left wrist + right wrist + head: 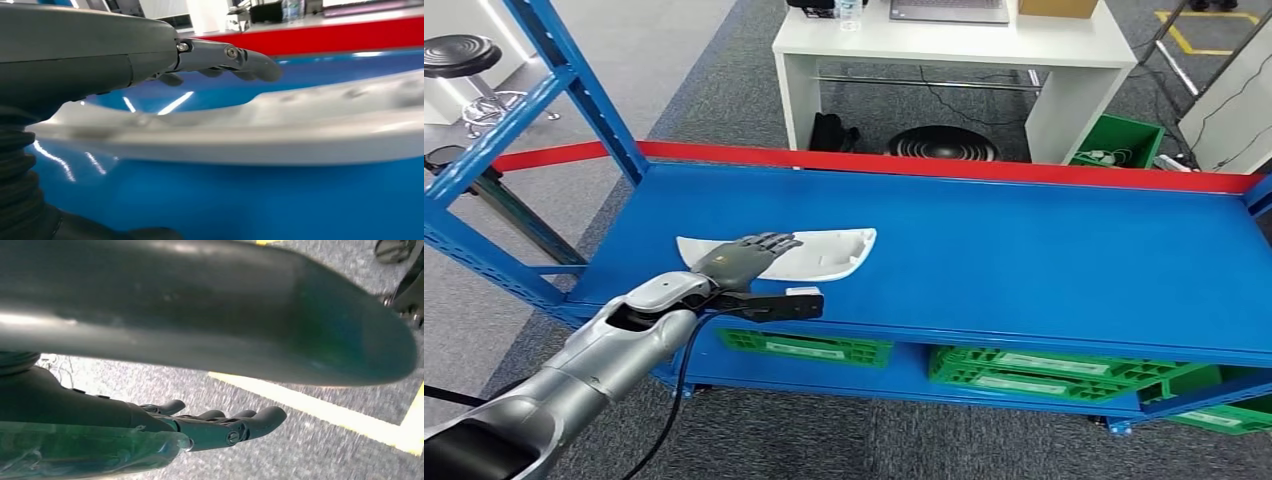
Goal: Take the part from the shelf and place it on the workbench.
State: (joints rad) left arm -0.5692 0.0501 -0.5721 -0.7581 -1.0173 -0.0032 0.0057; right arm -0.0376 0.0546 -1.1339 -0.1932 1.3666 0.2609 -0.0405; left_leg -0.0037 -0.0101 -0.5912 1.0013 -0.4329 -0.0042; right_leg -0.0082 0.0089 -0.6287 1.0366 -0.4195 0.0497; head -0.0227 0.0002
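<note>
On near-left shelf (1024,250), white part (834,250) lies flat; left hand (742,258) over it, fingers apart, no grip yet. Right hand (215,427) loose, holding nothing. Lift & workbench drop-off left.

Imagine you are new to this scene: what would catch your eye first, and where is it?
First, the bright blue shelf with its red back rail, filling the middle of the head view. On it lies a white curved part, left of centre, with the robot's left hand reaching over it, fingers extended. Green crates sit on the level below.
</note>
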